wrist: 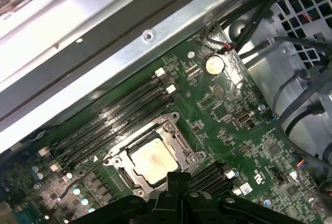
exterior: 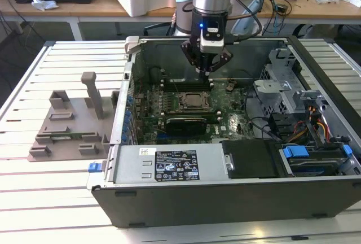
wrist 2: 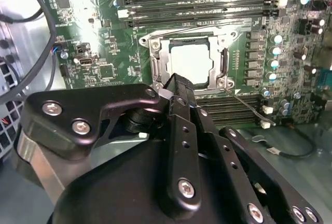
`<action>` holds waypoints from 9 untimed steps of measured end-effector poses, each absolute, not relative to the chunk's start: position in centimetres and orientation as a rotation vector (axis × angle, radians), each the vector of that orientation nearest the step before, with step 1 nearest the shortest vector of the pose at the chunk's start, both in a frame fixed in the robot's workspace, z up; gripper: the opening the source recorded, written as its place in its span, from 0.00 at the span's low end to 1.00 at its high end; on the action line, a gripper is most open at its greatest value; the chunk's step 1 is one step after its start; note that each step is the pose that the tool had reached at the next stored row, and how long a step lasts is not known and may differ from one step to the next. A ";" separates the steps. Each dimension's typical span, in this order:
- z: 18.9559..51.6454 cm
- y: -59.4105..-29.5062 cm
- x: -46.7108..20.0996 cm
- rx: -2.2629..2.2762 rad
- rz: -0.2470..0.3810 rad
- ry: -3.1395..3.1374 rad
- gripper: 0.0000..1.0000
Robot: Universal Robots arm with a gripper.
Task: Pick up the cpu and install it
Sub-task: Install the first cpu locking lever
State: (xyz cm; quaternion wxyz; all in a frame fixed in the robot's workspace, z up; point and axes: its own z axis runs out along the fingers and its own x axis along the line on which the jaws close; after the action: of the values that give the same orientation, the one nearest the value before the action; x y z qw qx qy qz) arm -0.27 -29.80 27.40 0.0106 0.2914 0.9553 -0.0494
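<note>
Silver-topped square cpu [wrist 2: 196, 64] sits in its motherboard socket [wrist: 136, 169]; my black pincer [exterior: 206, 70] hovers above it, fingers together, empty. Placement appears done; latching looks outstanding.

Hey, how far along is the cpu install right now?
The cpu already sits in the socket frame on the motherboard, its silver top showing in both wrist views. The pincer hangs just above it inside the case, holding nothing that shows. No cover plate lies over the chip. Whether it is fully seated cannot be told.
</note>
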 end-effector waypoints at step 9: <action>27.4 -29.8 -0.3 0.718 -0.152 3.026 0.11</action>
State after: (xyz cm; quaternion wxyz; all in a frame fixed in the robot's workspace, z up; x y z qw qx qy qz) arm -0.27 -29.80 27.40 0.0138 0.2304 0.9718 -0.0487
